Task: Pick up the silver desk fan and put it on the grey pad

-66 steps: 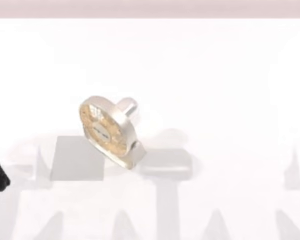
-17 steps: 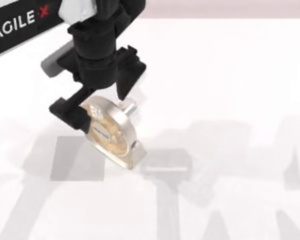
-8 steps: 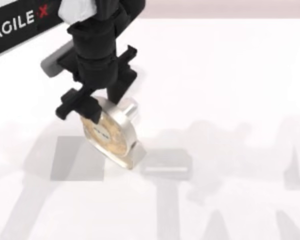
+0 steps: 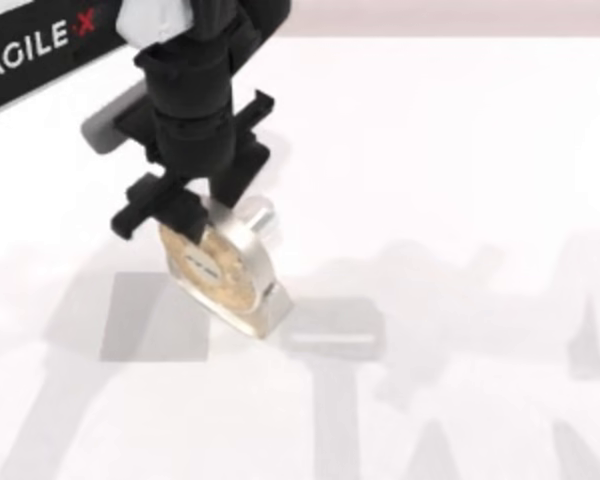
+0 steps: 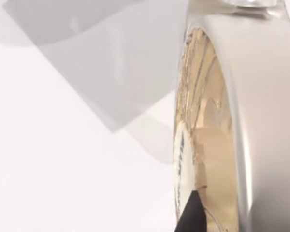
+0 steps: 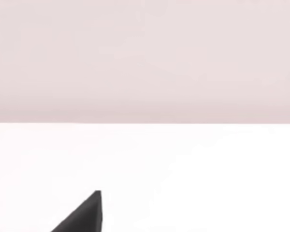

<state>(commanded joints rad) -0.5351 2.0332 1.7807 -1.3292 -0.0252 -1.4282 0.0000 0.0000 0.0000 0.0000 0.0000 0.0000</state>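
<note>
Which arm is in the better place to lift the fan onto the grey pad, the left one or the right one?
Left. The left gripper is already over the top of the silver fan, with its fingers on either side of the ring, and the grey pad lies just beside it. The right arm does not appear in the top view.

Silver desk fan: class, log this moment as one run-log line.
left claw: shut on silver desk fan, upper rim | fan: on table, beside grey pad | right arm: out of top view
</note>
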